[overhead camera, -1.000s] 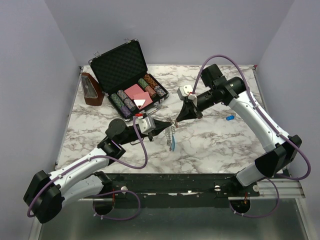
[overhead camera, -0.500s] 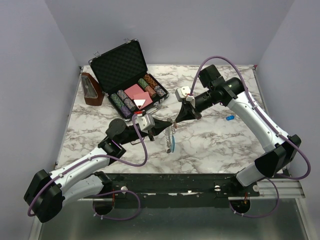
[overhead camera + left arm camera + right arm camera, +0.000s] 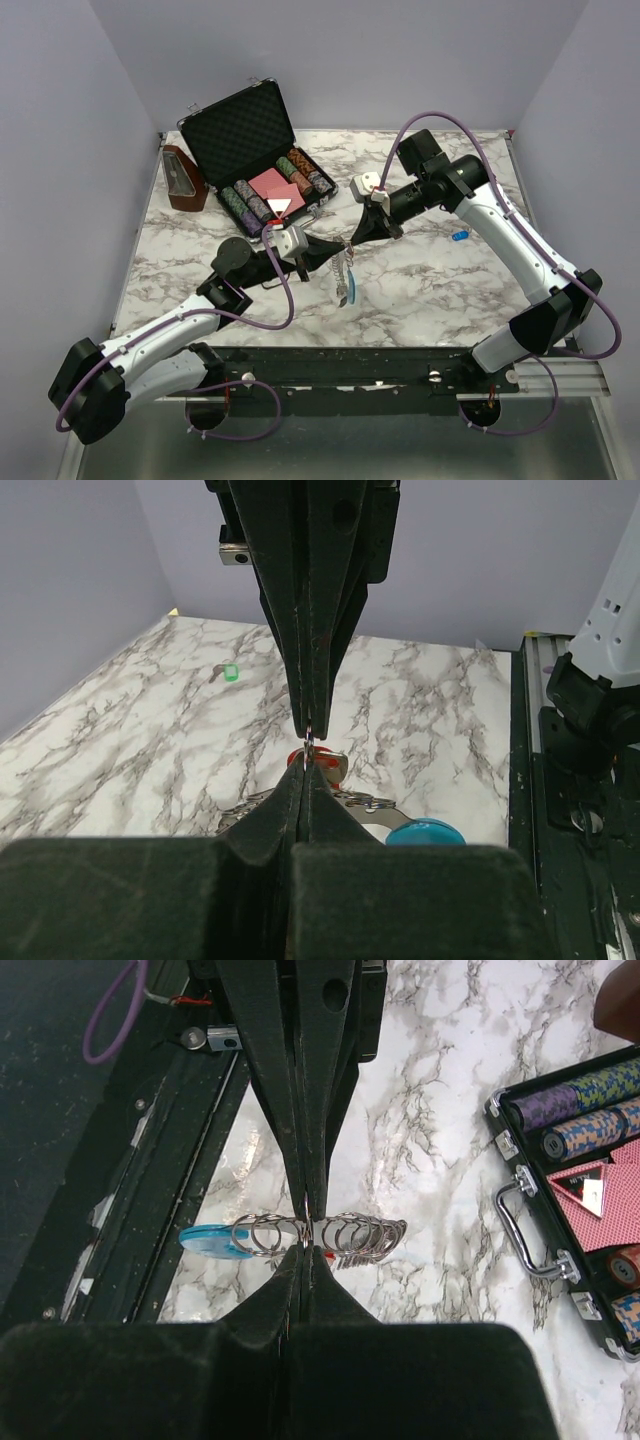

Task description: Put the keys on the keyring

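The left hand [image 3: 337,250] is pinched fully shut, its fingers pressed together with no gap. It grips the keyring [image 3: 345,274] by the top of the metal coil. The coil hangs below the fingertips, above the tabletop [image 3: 420,290], and its blue tab is at the near, lower end.

The right hand [image 3: 352,240] comes in from the far right and meets the left hand tip to tip. It is also squeezed shut. The red key [image 3: 330,767] shows as a small red head right at the meeting point, and the right hand seems to be pinching it against the coil. The exact grip is hidden by the fingers.

The blue key [image 3: 459,236] lies alone on the tabletop, well to the right of both hands and under the right arm.

A small green piece [image 3: 231,673] sits on the tabletop in the left wrist view, apart from the hands.

At the far left an open black case [image 3: 240,135] holds rows of poker chips [image 3: 248,205] and red cards. A brown box [image 3: 183,180] stands just to the left of the case.
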### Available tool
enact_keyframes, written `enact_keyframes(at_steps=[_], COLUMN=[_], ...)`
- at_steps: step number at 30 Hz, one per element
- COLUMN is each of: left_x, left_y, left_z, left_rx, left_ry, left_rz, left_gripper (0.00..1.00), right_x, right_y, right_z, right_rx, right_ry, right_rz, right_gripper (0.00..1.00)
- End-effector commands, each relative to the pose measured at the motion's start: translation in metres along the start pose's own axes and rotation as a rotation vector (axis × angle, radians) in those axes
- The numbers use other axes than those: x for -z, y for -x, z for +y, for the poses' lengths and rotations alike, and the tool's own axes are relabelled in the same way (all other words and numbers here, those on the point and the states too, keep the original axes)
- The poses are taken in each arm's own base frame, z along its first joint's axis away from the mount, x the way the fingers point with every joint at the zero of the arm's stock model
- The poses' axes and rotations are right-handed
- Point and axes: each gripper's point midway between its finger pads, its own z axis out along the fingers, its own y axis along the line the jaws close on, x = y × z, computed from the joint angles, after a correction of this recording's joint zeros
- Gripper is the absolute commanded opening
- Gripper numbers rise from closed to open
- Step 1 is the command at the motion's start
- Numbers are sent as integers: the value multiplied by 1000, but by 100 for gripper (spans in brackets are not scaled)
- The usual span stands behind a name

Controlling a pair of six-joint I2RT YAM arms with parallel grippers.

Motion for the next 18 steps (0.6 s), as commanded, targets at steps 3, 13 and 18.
enact_keyframes(at_steps=[3,13,18], left_x=[-4,-6,-6], left_y=[19,15,14], left_z=[2,3,4], left_rx=[-6,6,15], left_ry=[9,9,18], left_rz=[-68,-42,-37], left_gripper=[0,0,0], right_x=[-3,-3,-4], right_y=[7,10,9], right_z=[-5,-6,-5], right_rx=[2,-10,-17], right_ry=[-5,-5,-3], right_rz=[-13,-27,-26], right_gripper=[1,1,1])
